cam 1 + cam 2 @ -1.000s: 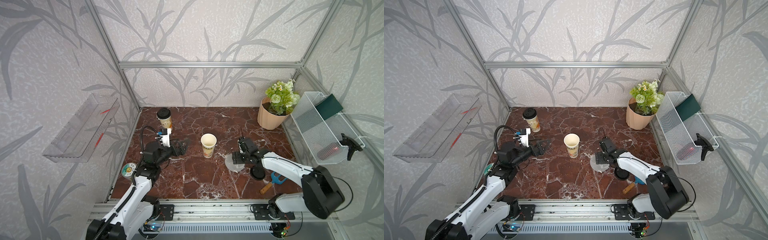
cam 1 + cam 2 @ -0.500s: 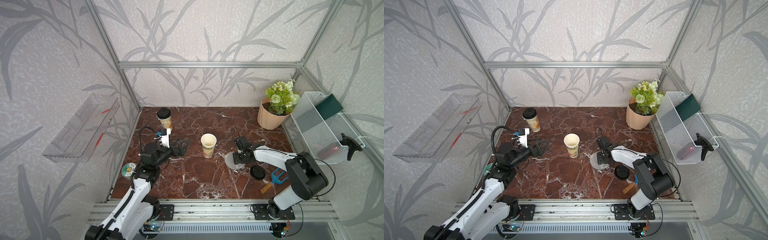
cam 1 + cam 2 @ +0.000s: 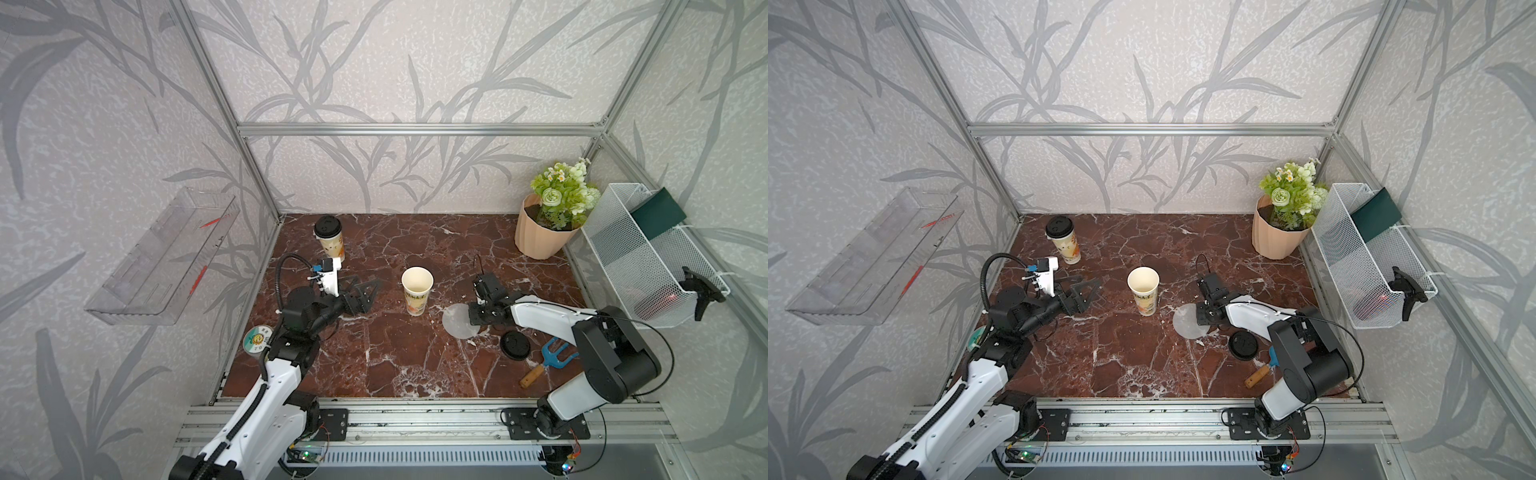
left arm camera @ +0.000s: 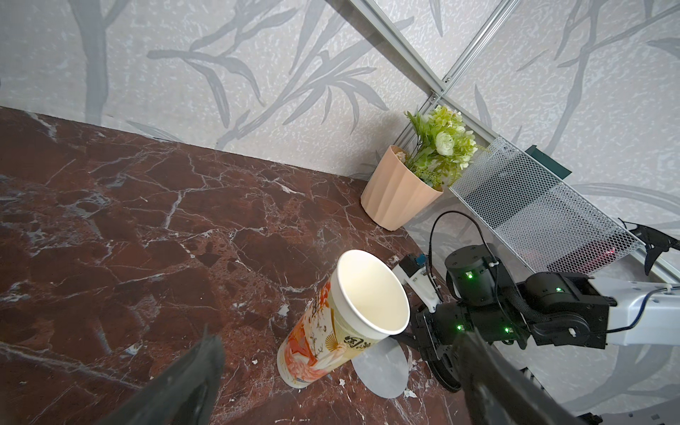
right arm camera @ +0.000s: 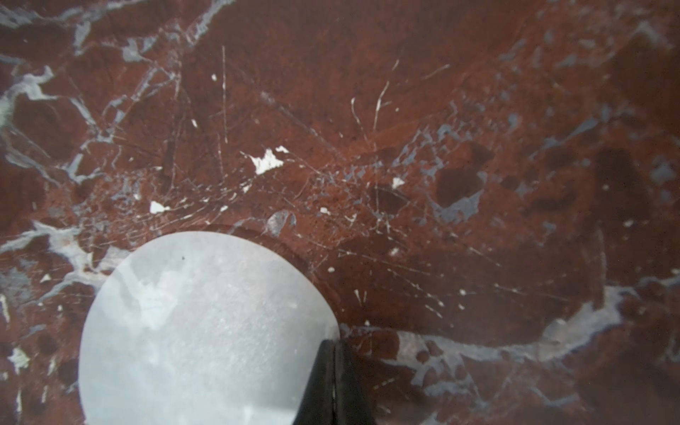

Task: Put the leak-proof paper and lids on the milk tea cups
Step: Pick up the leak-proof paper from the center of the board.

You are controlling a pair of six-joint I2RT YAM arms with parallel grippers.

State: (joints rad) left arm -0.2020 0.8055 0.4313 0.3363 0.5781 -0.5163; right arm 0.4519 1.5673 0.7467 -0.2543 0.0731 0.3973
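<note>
An open milk tea cup (image 3: 417, 291) (image 3: 1143, 291) stands mid-table, and it also shows in the left wrist view (image 4: 342, 323). A second cup (image 3: 329, 239) with a black lid on top stands at the back left. One leak-proof paper disc (image 3: 457, 322) (image 3: 1187, 320) (image 4: 382, 369) lies flat on the marble to the right of the open cup. My right gripper (image 3: 471, 319) (image 5: 333, 344) is low at the table, shut on the disc's (image 5: 198, 331) right edge. My left gripper (image 3: 365, 291) (image 4: 340, 338) hangs open to the left of the open cup, holding nothing.
A loose black lid (image 3: 515, 345) and a blue hand fork (image 3: 555, 361) lie at the front right near my right arm. A peach flower pot (image 3: 540, 237) stands at the back right beside a white mesh basket (image 3: 648, 266). A round sticker roll (image 3: 257, 338) sits at the left edge.
My right gripper's jaws have shut at the disc's edge, and that arm's elbow has swung. The left arm has barely moved and the cups stand where they were.
</note>
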